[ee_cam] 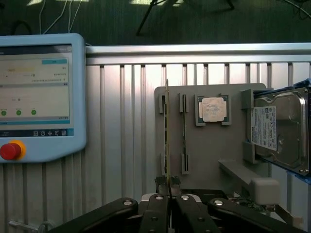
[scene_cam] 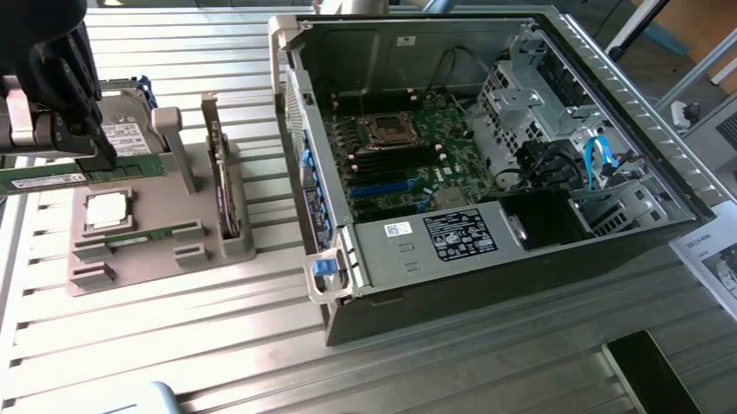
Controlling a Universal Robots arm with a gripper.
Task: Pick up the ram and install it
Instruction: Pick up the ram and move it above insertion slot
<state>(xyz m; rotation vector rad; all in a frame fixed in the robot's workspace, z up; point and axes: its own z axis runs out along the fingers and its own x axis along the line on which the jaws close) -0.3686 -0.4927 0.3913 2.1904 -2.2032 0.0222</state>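
- Gripping the ram (scene_cam: 47,178), the end effector (scene_cam: 92,159) is closed on the stick at the exterior view's left, over the grey fixture plate (scene_cam: 161,207). In the wrist view the stick runs edge-on between the fingers. Contact between stick and plate cannot be determined.
- On the plate: a second ram stick (ee_cam: 183,128) seated just beside the held one, then a processor chip (ee_cam: 212,109), then a hard drive (ee_cam: 279,131) at the plate's edge.
- An expansion card (scene_cam: 219,185) stands upright on the plate, between the end effector and the computer case (scene_cam: 484,297).
- A teach pendant (ee_cam: 36,97) lies near the plate, on the side away from the hard drive.
- The case lies open side up, well apart from the end effector. Its walls rim the motherboard (scene_cam: 403,172), with a drive cage (scene_cam: 519,95) and a blue cable (scene_cam: 593,159) alongside.
- Bare ribbed bench (scene_cam: 207,345) separates plate and case.
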